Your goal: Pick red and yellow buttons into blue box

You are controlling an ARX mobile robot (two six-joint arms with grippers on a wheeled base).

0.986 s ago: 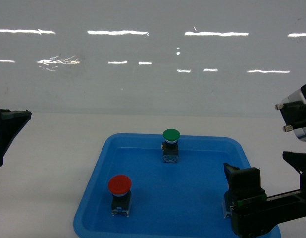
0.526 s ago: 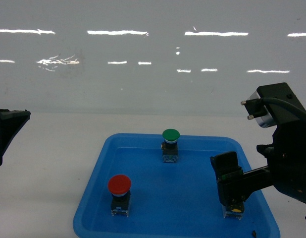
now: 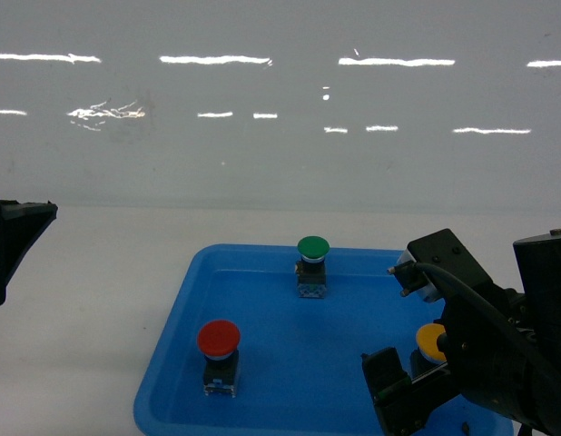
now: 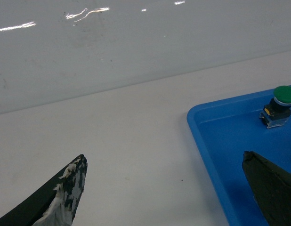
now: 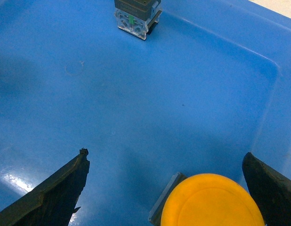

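Yellow button (image 5: 212, 200) stood in shallow blue tray (image 3: 185, 313) between the right gripper's (image 5: 166, 188) spread fingers, apparently lined up for grasping; red button (image 3: 219, 339) alongside; left gripper (image 4: 166, 188) spread over counter (image 4: 122, 141); box unseen.

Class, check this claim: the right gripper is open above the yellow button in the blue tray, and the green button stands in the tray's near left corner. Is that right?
Not quite. The green button stands near the blue tray's far edge, as the head view shows; the near left holds the red button. The right gripper is indeed open above the yellow button.
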